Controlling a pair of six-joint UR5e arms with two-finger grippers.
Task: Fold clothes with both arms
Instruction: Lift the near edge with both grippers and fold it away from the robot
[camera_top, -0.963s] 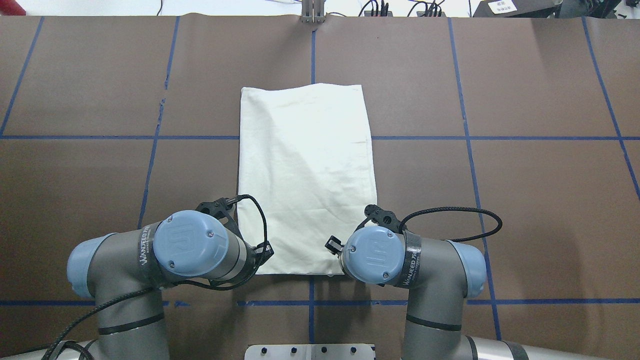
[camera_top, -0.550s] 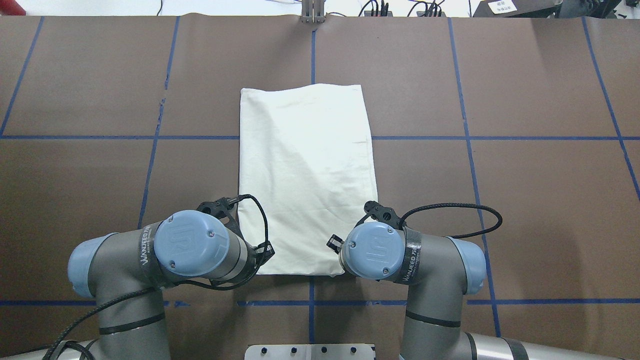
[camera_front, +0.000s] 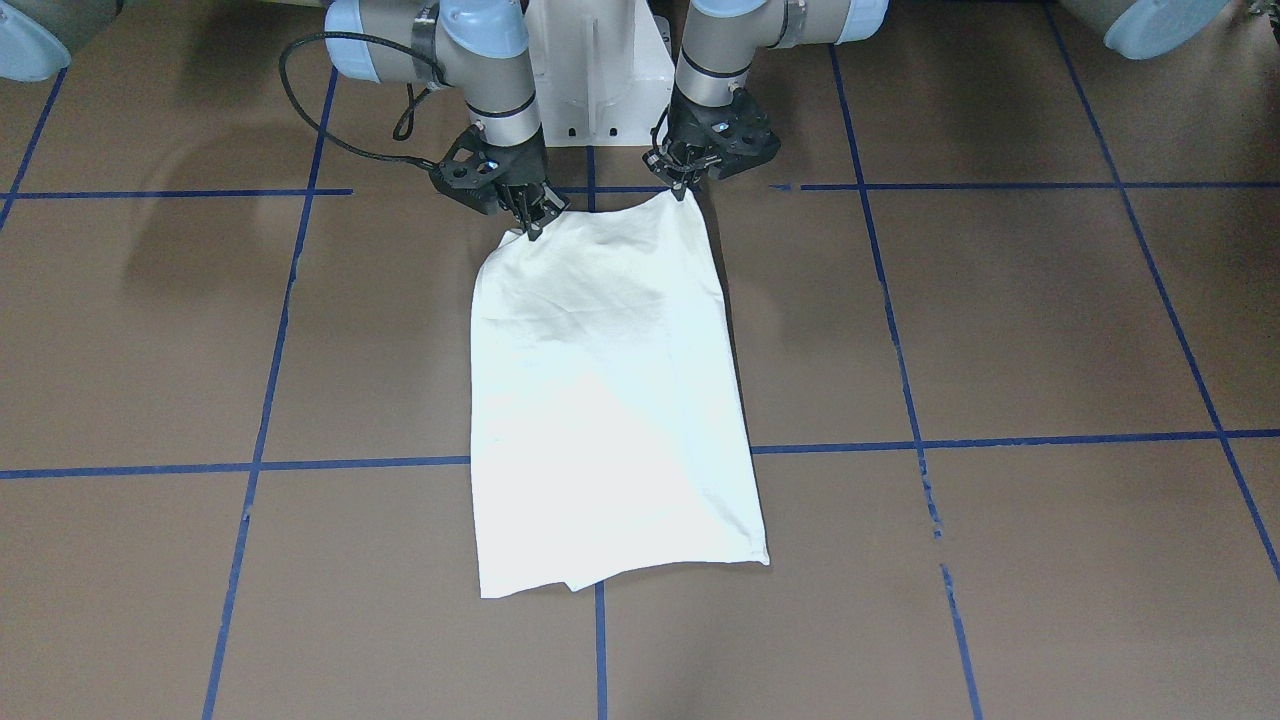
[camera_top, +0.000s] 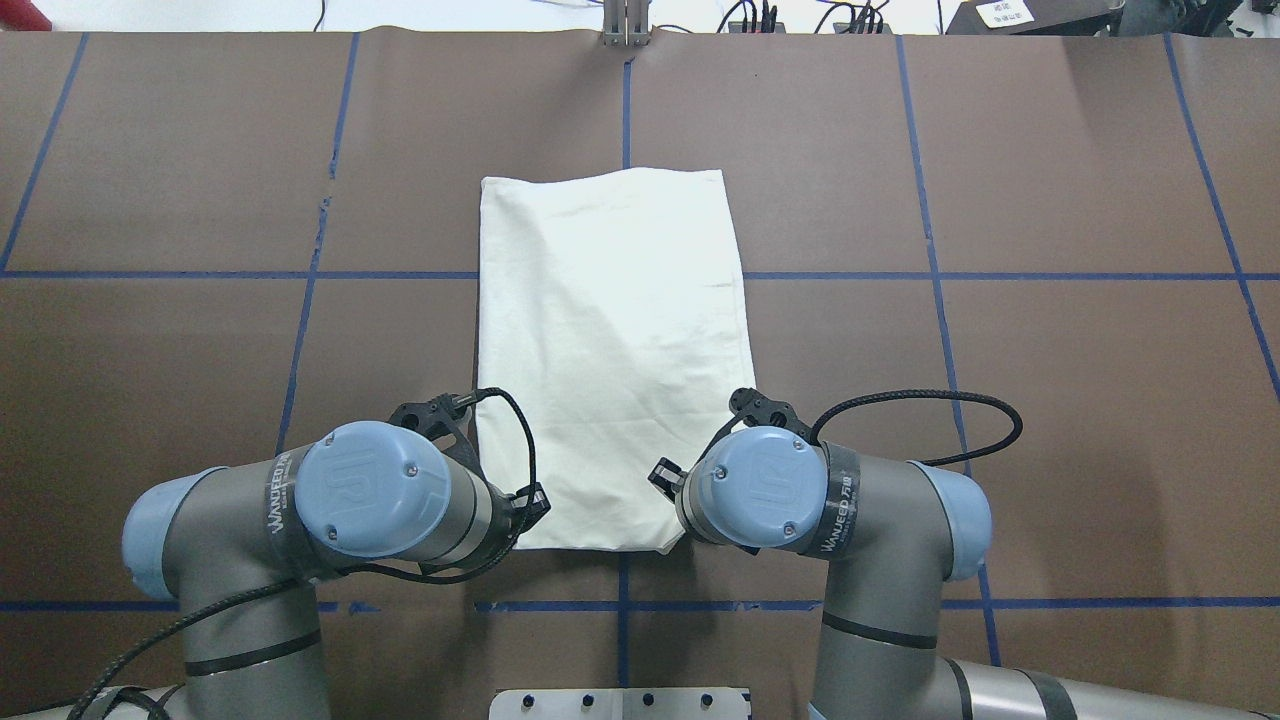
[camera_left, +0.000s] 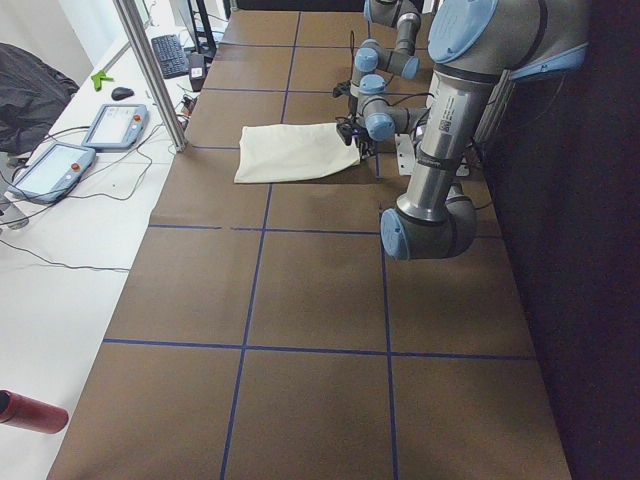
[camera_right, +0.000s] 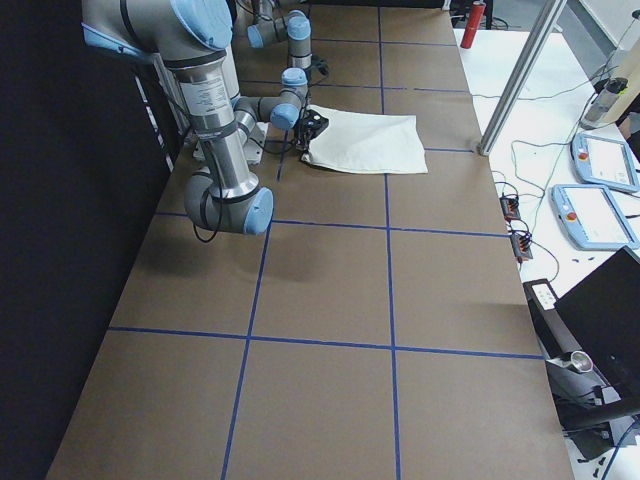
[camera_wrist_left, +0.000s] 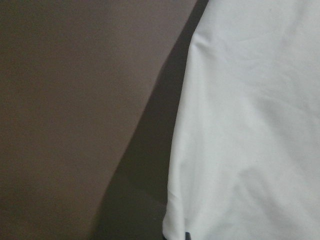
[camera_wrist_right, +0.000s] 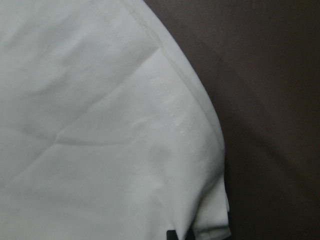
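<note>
The clothes are one plain cream-white shirt (camera_front: 610, 400) folded into a long rectangle (camera_top: 610, 340) in the middle of the brown table, no print showing. Both arms reach its edge nearest the robot. My left gripper (camera_front: 686, 188) is shut on one near corner, which rises to its fingers. The other near corner sits pinched in my right gripper (camera_front: 532, 222). From overhead the wrists (camera_top: 375, 500) (camera_top: 760, 490) hide both grippers. The left wrist view shows the shirt's side edge (camera_wrist_left: 250, 125). Its hemmed corner (camera_wrist_right: 100, 125) fills the right wrist view.
The white pedestal (camera_front: 600, 70) stands just behind the grippers. Blue tape lines (camera_top: 300, 330) grid the table. A metal post (camera_left: 150, 70) stands at the far edge, with teach pendants (camera_left: 55, 165) on the white bench beyond it. A red cylinder (camera_left: 30, 412) lies off the table's left end.
Both wrist caps look slightly larger, so the wrists have risen a little. The right gripper has closed, and the shirt's near right corner has hardly moved.
</note>
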